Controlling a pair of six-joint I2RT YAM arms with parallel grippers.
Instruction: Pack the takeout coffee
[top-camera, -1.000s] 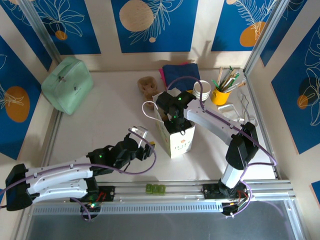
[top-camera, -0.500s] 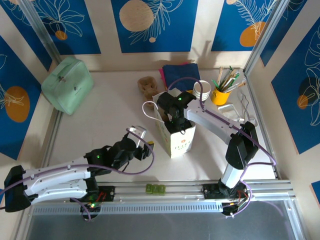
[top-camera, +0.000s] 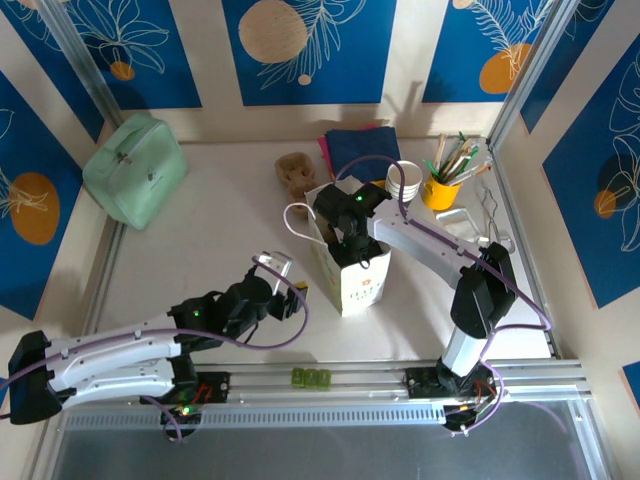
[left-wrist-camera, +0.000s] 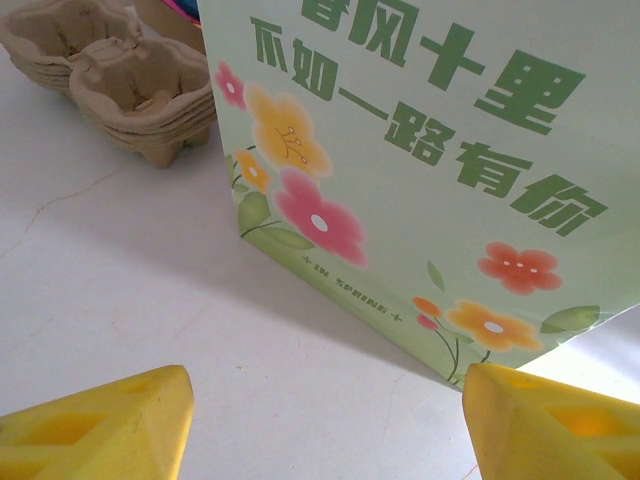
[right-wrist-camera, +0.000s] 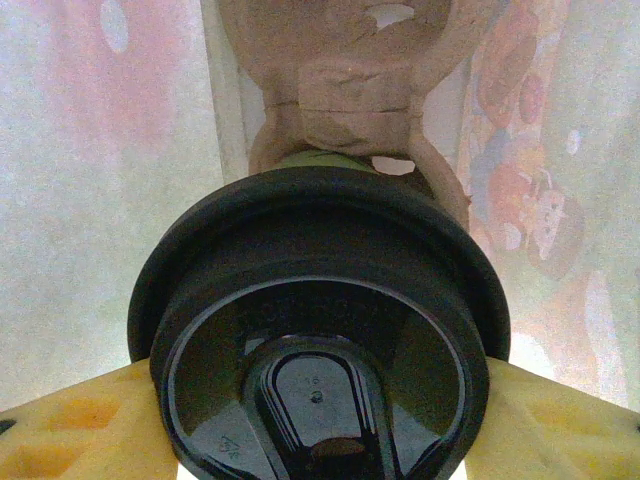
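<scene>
Takeout coffee (top-camera: 403, 183): is inside the bag (top-camera: 362, 285), looks light, thin-walled, crushable, wants a gentle pinch at the stiff rim, right gripper (right-wrist-camera: 320, 425) clamped on a black lid (right-wrist-camera: 320, 300) inside it, left gripper (left-wrist-camera: 325, 430) gaping empty.

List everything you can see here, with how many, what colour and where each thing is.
pouch: one, mint green, far left.
cup carriers: one stack, brown, rear centre.
folded cloths: two, navy over pink, rear centre.
white paper cups: one stack, white, rear right.
pot of brushes: one, yellow, beside the cups.
paper bag: one, pale green, flowered, centre.
black lid: one, black, inside the bag.
inner carrier: one, brown, under the lid.
green block: one, green, near rail.
left pincer: one, yellow fingers, open, facing the bag.
right pincer: one, yellow fingers, closed on the lid.
</scene>
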